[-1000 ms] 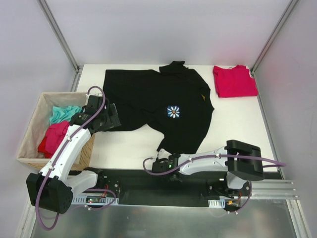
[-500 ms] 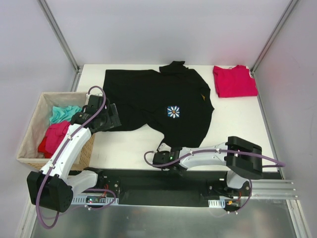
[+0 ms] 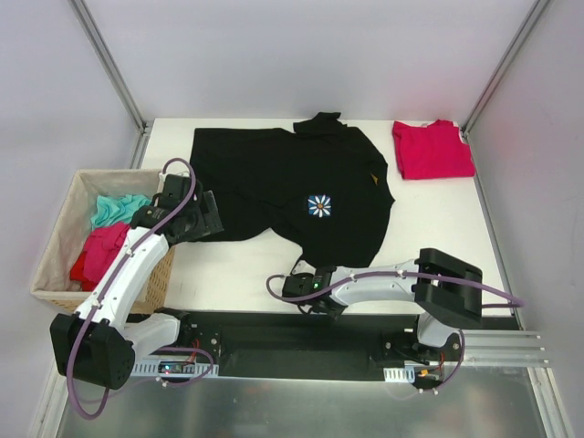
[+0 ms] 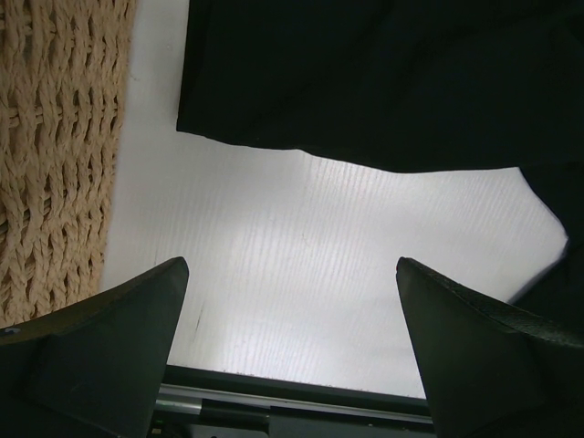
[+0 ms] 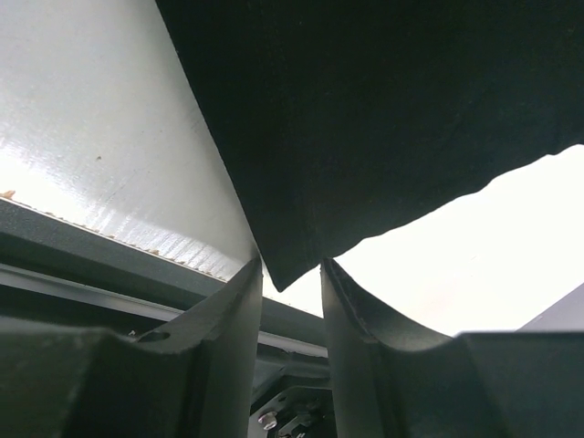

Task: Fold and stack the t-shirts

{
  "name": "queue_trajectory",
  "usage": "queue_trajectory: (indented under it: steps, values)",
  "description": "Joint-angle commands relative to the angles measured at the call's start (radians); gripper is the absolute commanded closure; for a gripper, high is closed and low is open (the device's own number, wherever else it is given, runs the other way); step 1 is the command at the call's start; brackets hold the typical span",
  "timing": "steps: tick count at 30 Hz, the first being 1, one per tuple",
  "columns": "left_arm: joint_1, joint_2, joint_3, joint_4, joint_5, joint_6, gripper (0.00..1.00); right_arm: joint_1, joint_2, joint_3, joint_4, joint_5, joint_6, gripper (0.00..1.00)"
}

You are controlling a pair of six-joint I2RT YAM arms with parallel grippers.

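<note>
A large black t-shirt (image 3: 274, 182) with a pale star-like emblem (image 3: 319, 205) lies spread flat on the white table. A crimson-red t-shirt (image 3: 432, 150) lies folded at the far right corner. My right gripper (image 3: 298, 277) is low at the black shirt's near corner. In the right wrist view that corner of the black t-shirt (image 5: 365, 119) hangs between the narrowly parted fingers of the right gripper (image 5: 292, 266), not pinched. My left gripper (image 3: 208, 222) stands wide open beside the shirt's left hem. In its wrist view the left gripper (image 4: 292, 266) holds nothing; the black t-shirt (image 4: 365, 73) lies ahead.
A woven tan basket (image 3: 55, 274) with teal and red clothes stands at the table's left edge, its wall (image 4: 55, 137) close beside my left gripper. A black rail (image 3: 274, 333) runs along the near edge under the right arm.
My right gripper has moved away from the near edge up to the black shirt's corner, and its jaws have narrowed around it. The left arm has not moved.
</note>
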Motion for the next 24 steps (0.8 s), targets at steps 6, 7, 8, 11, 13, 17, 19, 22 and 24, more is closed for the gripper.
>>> queue_trajectory:
  steps: [6, 7, 8, 11, 13, 17, 19, 22, 24]
  values:
    - [-0.002, 0.012, 0.007, 0.006, -0.021, 0.024, 0.01, -0.017, 0.023, -0.019, -0.009, -0.057, 0.004, 0.7]
    - [-0.002, 0.012, 0.007, 0.005, -0.021, 0.024, 0.01, -0.017, 0.024, -0.02, -0.009, -0.057, 0.005, 0.72]
    - [-0.002, 0.014, 0.007, 0.006, -0.021, 0.024, 0.01, -0.019, 0.024, -0.022, -0.009, -0.058, 0.004, 0.73]
    - [-0.002, 0.014, 0.007, 0.005, -0.022, 0.022, 0.01, -0.025, 0.026, -0.025, -0.005, -0.069, 0.004, 0.76]
    - [-0.002, 0.014, 0.007, 0.006, -0.022, 0.024, 0.01, -0.03, 0.029, -0.025, -0.003, -0.072, 0.005, 0.83]
    - [-0.002, 0.014, 0.004, 0.005, -0.03, 0.024, 0.01, -0.033, 0.04, -0.025, -0.005, -0.072, 0.008, 0.99]
    - [-0.002, 0.011, 0.004, 0.005, -0.036, 0.024, 0.03, -0.033, 0.04, -0.026, -0.006, -0.072, 0.008, 0.99]
    - [0.006, 0.0, 0.001, 0.006, -0.032, 0.015, 0.02, -0.033, 0.035, -0.028, -0.002, -0.075, 0.007, 0.99]
    - [0.022, 0.003, -0.003, 0.008, 0.022, 0.01, 0.01, -0.034, 0.031, -0.031, 0.0, -0.073, 0.008, 0.99]
